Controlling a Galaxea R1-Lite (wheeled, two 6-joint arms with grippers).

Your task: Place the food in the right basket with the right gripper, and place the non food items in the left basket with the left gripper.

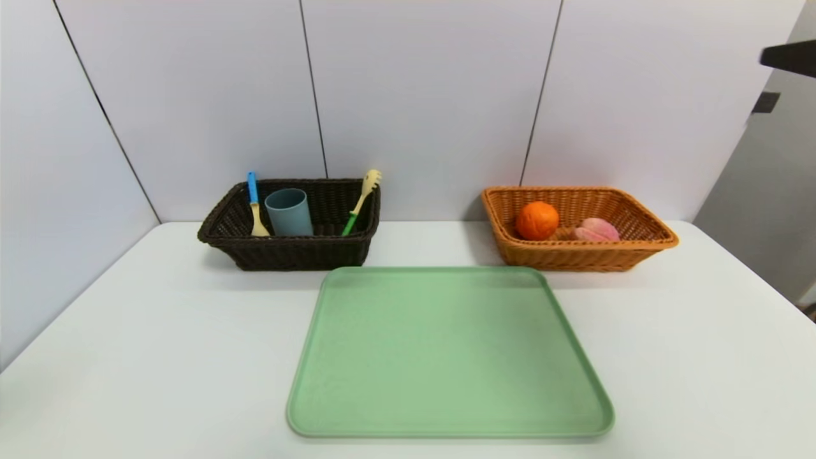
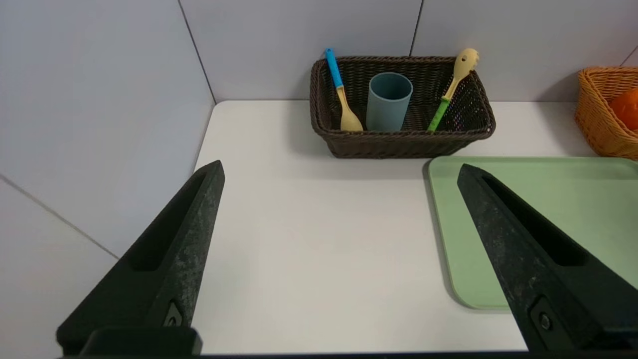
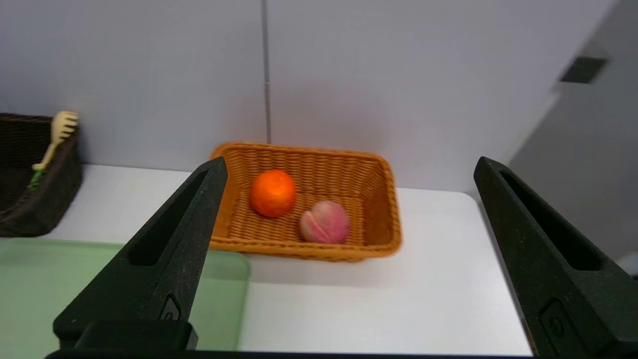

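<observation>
The dark brown left basket (image 1: 217,226) (image 2: 324,127) holds the grey-blue cup (image 1: 289,211) (image 2: 388,101), the blue-handled spoon (image 1: 255,204) (image 2: 340,92) and the green-handled spoon (image 1: 360,201) (image 2: 451,89). In the tan right basket (image 1: 644,223) (image 3: 384,209) lie the orange (image 1: 537,220) (image 3: 272,193) and the peach (image 1: 596,230) (image 3: 325,222). My left gripper (image 2: 340,169) hangs open over bare table, well short of the dark basket. Open too, the right gripper (image 3: 349,164) is held back from the tan basket. Only a bit of the right arm shows in the head view.
A green tray (image 1: 331,306) (image 2: 438,199) (image 3: 30,259) lies bare in the middle of the white table, in front of both baskets. Grey wall panels stand right behind the baskets and along the table's left side.
</observation>
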